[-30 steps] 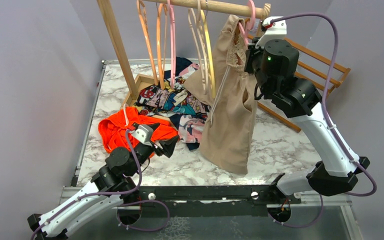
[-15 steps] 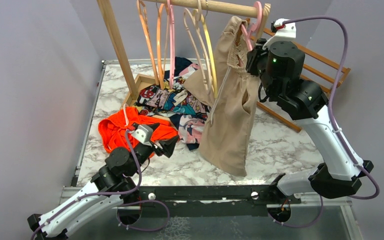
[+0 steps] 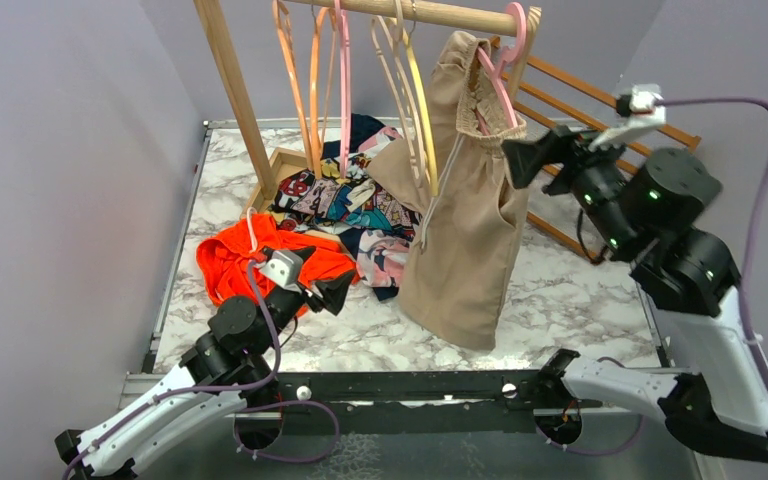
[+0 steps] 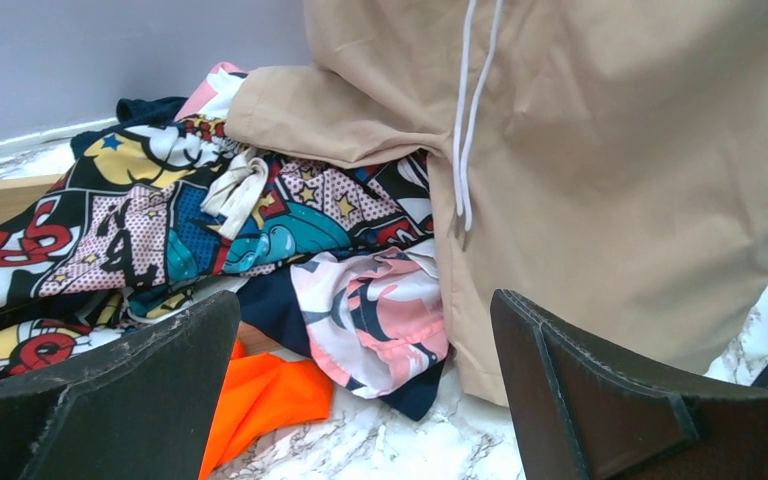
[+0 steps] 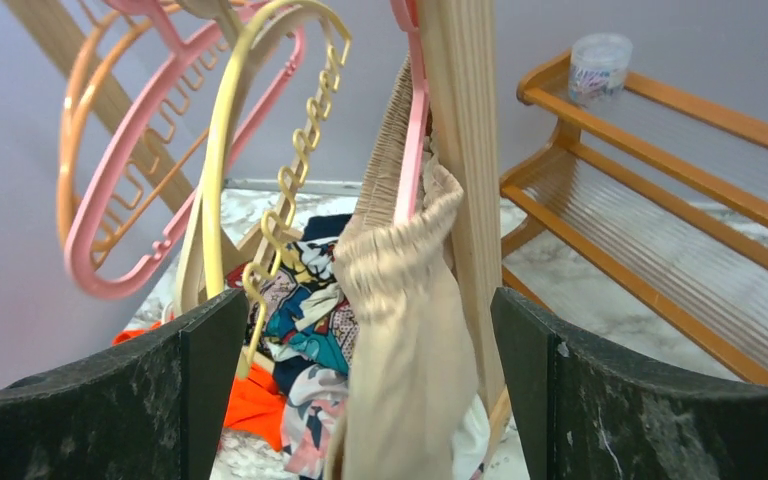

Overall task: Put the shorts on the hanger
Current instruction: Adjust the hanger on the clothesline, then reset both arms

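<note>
The beige shorts (image 3: 465, 220) hang by their gathered waistband from the pink hanger (image 3: 505, 50), whose hook sits over the wooden rail (image 3: 430, 14). Their lower hem reaches the marble table. My right gripper (image 3: 520, 160) stands open just right of the waistband, apart from it and holding nothing. In its wrist view the waistband (image 5: 400, 260) and the pink hanger (image 5: 415, 130) lie ahead between the spread fingers of the right gripper (image 5: 365, 390). My left gripper (image 3: 325, 290) hovers open by the orange garment. The left wrist view looks past the left gripper (image 4: 360, 390) at the shorts (image 4: 610, 150) and their white drawstring (image 4: 470, 110).
Orange, pink and yellow hangers (image 3: 345, 80) hang left of the shorts on the rail. A comic-print cloth (image 3: 360, 210) and an orange garment (image 3: 250, 255) lie on the table. A slatted wooden shelf (image 3: 610, 120) stands at the right, with a small tub (image 5: 600, 60) on it.
My right gripper opened, let go at the hanger's top and drew back to the right. The shorts now hang by themselves. The left arm has not moved.
</note>
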Action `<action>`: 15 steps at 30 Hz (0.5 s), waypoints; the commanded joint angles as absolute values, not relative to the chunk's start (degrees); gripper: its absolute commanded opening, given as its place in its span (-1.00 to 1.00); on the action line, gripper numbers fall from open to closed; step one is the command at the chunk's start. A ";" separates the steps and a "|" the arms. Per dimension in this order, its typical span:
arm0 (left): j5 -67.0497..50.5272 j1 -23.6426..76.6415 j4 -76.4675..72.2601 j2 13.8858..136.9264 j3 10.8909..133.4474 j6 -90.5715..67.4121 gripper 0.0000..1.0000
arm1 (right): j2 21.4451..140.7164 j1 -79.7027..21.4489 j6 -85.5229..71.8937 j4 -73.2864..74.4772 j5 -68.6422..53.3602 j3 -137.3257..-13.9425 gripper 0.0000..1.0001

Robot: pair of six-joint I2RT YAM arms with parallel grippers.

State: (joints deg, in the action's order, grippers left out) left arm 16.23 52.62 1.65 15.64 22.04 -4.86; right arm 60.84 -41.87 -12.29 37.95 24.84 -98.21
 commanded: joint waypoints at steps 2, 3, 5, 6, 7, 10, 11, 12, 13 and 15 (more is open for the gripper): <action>21.60 52.74 2.62 14.61 23.61 -4.66 0.98 | 49.46 -41.57 -7.56 29.15 20.84 -87.50 0.88; 22.37 52.74 3.03 14.78 23.82 -5.04 0.98 | 47.06 -41.55 -7.03 27.99 21.01 -85.44 0.89; 24.44 52.74 4.22 15.35 24.40 -6.11 0.98 | 42.43 -41.57 -6.08 25.83 21.07 -81.26 0.90; 25.64 52.74 5.08 15.68 24.88 -7.10 0.98 | 40.10 -41.57 -5.99 24.99 21.17 -79.37 0.91; 27.14 52.76 5.97 15.99 25.42 -8.24 0.98 | 38.15 -41.57 -6.10 24.40 21.44 -77.32 0.91; 30.86 52.79 9.16 17.32 27.43 -11.79 0.98 | 34.45 -41.57 -8.18 24.62 24.28 -72.47 0.91; 31.86 52.79 10.29 17.99 28.35 -12.92 0.98 | 33.99 -41.57 -9.43 25.58 25.78 -71.45 0.91; 33.01 52.74 11.59 18.82 29.33 -13.88 0.98 | 33.67 -41.57 -10.62 26.52 27.17 -70.54 0.91; 34.24 52.75 12.93 19.80 30.22 -14.87 0.98 | 33.44 -41.57 -11.59 27.21 28.81 -69.53 0.91; 37.20 52.76 15.60 21.92 31.60 -16.60 0.98 | 32.99 -41.57 -13.69 27.99 31.86 -67.77 0.93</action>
State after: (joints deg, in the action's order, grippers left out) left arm 29.10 52.62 9.65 18.72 28.03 -11.31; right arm 33.17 -41.87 -9.56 26.92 25.23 -71.22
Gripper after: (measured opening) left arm 0.990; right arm 0.956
